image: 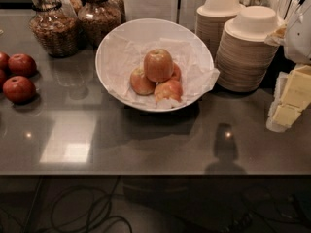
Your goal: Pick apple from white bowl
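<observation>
The white bowl point(112, 47) stands at the middle back of the grey counter, lined with crinkled white paper. Several apples lie in it. The largest, a red-orange apple point(158, 64) with a tan blush, rests on top of three smaller red-yellow apples point(142, 82), stem dimple up. My gripper point(290, 101), white with pale yellow parts, is at the right edge of the camera view, well above the counter. It is well to the right of the bowl and touches nothing in it.
Two stacks of beige disposable bowls point(248, 52) stand right behind the bowl's right side. Glass jars point(53, 28) stand at the back left. Dark red apples point(19, 89) lie on the counter point(146, 144) at the left. The counter's front edge runs across the bottom.
</observation>
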### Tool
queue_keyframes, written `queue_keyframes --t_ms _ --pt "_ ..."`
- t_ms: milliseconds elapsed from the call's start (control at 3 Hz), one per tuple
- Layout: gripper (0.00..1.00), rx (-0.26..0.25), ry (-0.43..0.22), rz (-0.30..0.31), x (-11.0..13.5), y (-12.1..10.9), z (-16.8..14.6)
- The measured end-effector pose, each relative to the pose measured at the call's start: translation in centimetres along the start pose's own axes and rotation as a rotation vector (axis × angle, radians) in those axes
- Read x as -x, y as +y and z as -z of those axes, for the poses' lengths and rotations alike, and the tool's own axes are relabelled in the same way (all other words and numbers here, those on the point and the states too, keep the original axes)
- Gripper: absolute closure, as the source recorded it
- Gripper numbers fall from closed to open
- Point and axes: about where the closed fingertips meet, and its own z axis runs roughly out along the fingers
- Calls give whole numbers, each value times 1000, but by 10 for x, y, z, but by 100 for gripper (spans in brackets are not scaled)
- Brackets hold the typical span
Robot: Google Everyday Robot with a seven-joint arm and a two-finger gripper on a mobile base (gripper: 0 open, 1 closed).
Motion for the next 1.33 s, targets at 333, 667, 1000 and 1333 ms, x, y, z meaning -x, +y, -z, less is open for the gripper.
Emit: queue_keyframes --t_ms 333,667,1000,1333 --pt "0 -8 -6 -1 2 -1 0" --pt "0 -3 -75 6 29 -12 -17" --pt "0 -21 -196 25 73 -26 -32" --pt "0 -21 -196 25 73 -26 -32"
